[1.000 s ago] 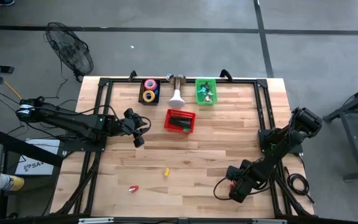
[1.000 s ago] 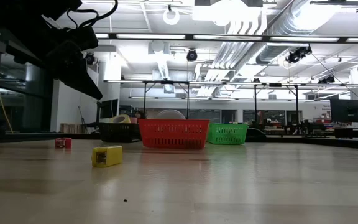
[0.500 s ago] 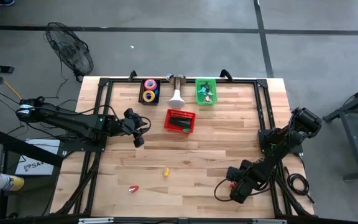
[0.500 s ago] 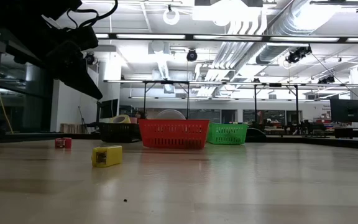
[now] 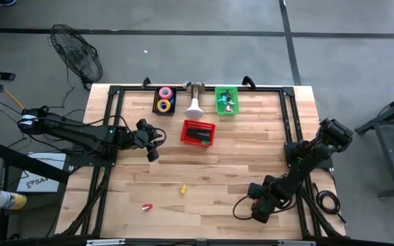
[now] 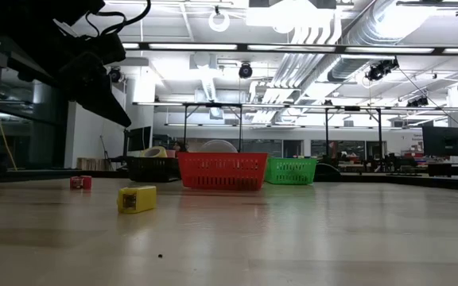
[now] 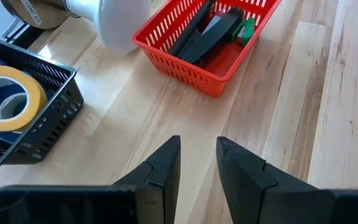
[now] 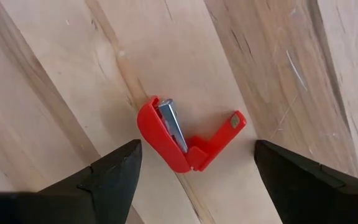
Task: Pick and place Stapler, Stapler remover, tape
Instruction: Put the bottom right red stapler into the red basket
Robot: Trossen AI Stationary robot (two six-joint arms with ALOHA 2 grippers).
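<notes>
Only the right wrist view shows a red stapler lying on the table (image 5: 238, 171) between the wide-open fingers of the right gripper (image 8: 194, 177); from overhead that arm covers it. The left gripper (image 7: 197, 165), fingers narrowly parted and holding nothing, hovers near the red basket (image 7: 185, 65) holding a black stapler (image 7: 213, 28), with tape (image 7: 8, 96) in the black basket (image 7: 48, 124).

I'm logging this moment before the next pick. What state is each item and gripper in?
right gripper: open, straddling the red stapler, not touching it
red stapler: lying on the table, opened out
left gripper: narrowly open, empty
red basket: upright, holds staplers
</notes>
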